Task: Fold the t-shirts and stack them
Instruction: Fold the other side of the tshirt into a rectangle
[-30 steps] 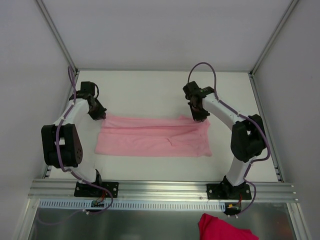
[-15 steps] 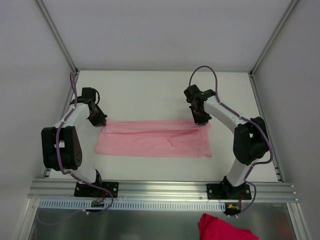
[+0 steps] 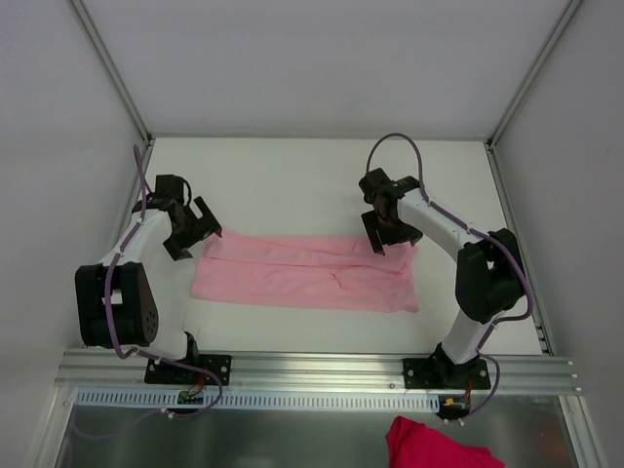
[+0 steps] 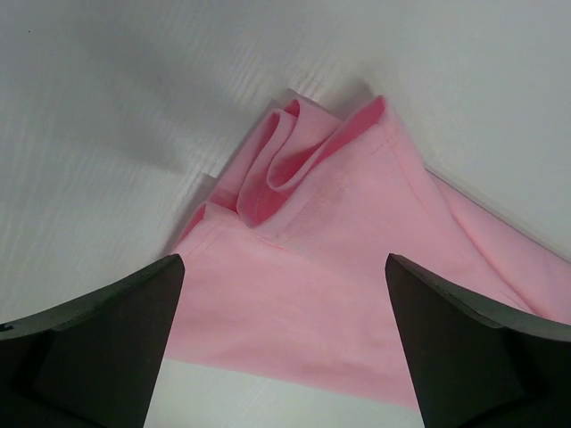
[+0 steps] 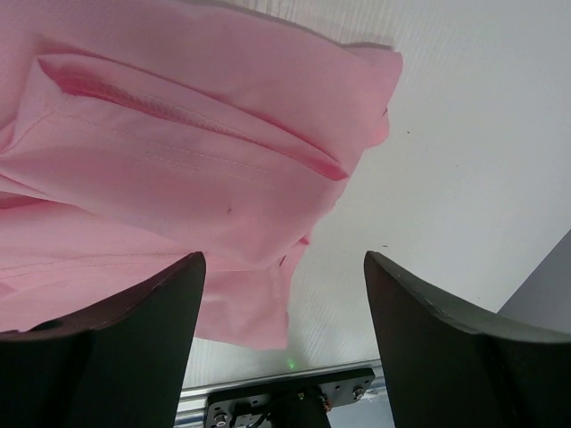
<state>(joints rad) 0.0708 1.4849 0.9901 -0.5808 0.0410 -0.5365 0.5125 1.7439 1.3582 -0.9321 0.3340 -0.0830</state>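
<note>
Pale-pink thin-fabric t-shirt point(image 3: 302, 273) lies folded into a long band on the white table point(image 3: 292, 175), with both grippers open at its far corners.

The shirt stretches left to right across the middle of the table, mostly flat, with a slight ridge running along its length. The left gripper point(image 3: 195, 226) hovers at the far-left corner, its jaws spread wide and holding nothing. The left wrist view shows that corner bunched into a small raised loop of cloth, just beyond the two black fingers point(image 4: 89, 357). The right gripper point(image 3: 388, 234) is over the far-right corner, its jaws likewise parted and empty. Its wrist view shows a folded flap with a stitched hem lying under the fingers. A crumpled magenta-red cloth point(image 3: 434, 447) lies at the near right, on the near side of the metal rail point(image 3: 312, 369), well apart from the shirt.
</note>
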